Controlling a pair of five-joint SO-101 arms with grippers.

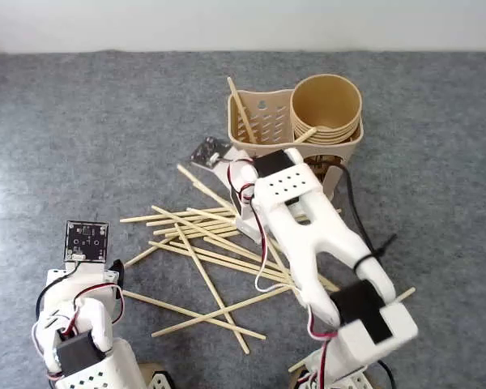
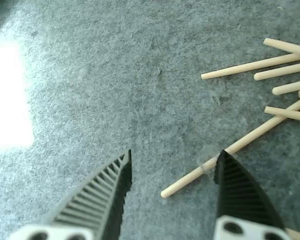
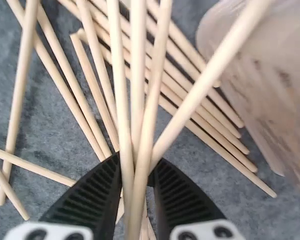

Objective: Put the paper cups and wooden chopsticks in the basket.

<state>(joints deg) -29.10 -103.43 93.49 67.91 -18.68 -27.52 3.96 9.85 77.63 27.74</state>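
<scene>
The right end effector (image 3: 136, 160) is pictured pinching a bundle of wooden chopsticks (image 3: 140, 100), its black ribbed jaws pressed in on the sticks from both sides. In the right wrist view the held sticks are fanned out above more loose chopsticks (image 1: 202, 243), which are scattered criss-cross on the grey bench (image 1: 105, 121). The pale wall of the basket (image 1: 267, 126) is seen blurred just beside them.

From above, the right arm (image 1: 300, 219) is shown stretched across the heap to the front of the basket (the end effector itself is hidden under the arm in that view). The stack of paper cups (image 1: 328, 109) is seated upright in the basket compartment farther from the left arm. In the other compartment a single chopstick (image 1: 241, 109) is propped at a slant, its upper end raised above the rim.

The left arm (image 1: 81, 324) is folded back at the near corner of the bench, well apart from the basket. The left end effector (image 2: 175, 152) is spread wide over the grey surface, and one stray chopstick (image 2: 240, 145) is seen lying on the bench close to one fingertip.
</scene>
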